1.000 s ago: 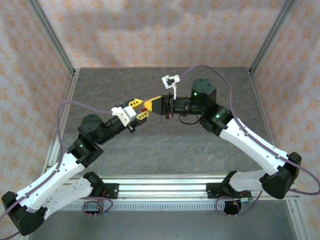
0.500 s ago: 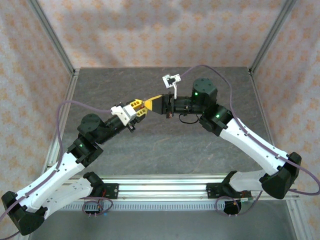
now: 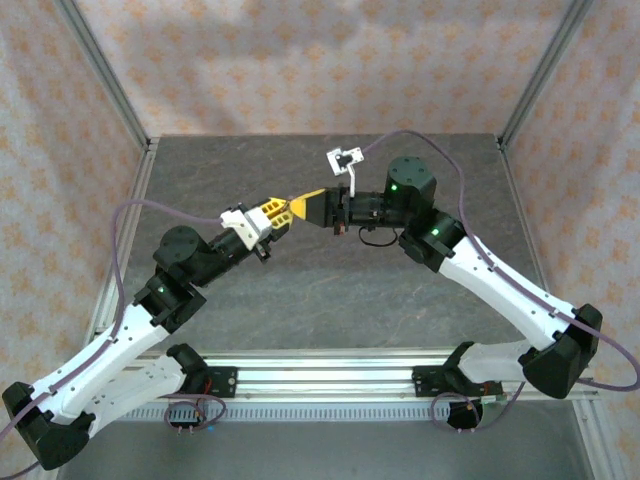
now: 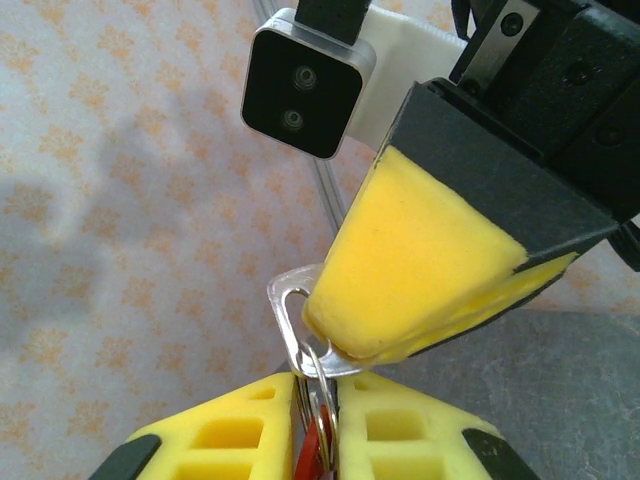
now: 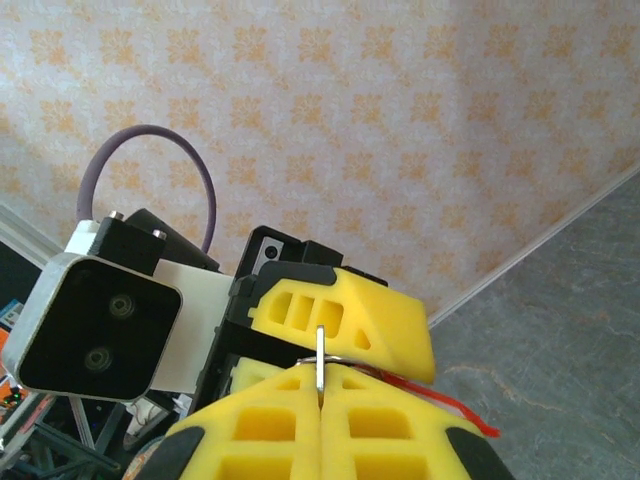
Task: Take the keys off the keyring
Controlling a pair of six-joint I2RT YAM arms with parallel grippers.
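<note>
The right gripper (image 3: pixel 301 206) is clenched on the key (image 4: pixel 288 297). Its yellow pads pinch the blade, and the rounded silvery head with its slot sticks out past the pad tips. In the right wrist view the key shows as a thin metal edge standing upright in the seam between the closed fingers.

Just beyond that head, the left gripper (image 3: pixel 276 215) meets it tip to tip. Its two yellow fingers are drawn in on the red keyring (image 4: pixel 314 452), which sits in the narrow gap between them. Thin wire loops run from there up to the key's slot. The key therefore lies between the two grippers, touching the right one's pads and linked to the red piece in the left one.

Both grippers are held in the air above the desk (image 3: pixel 330 290), about midway between its left and right edges and somewhat nearer the far edge than the near one. Bare grey surface spreads under and around them, with the side edges, far corners and frame posts well apart from the meeting point.
</note>
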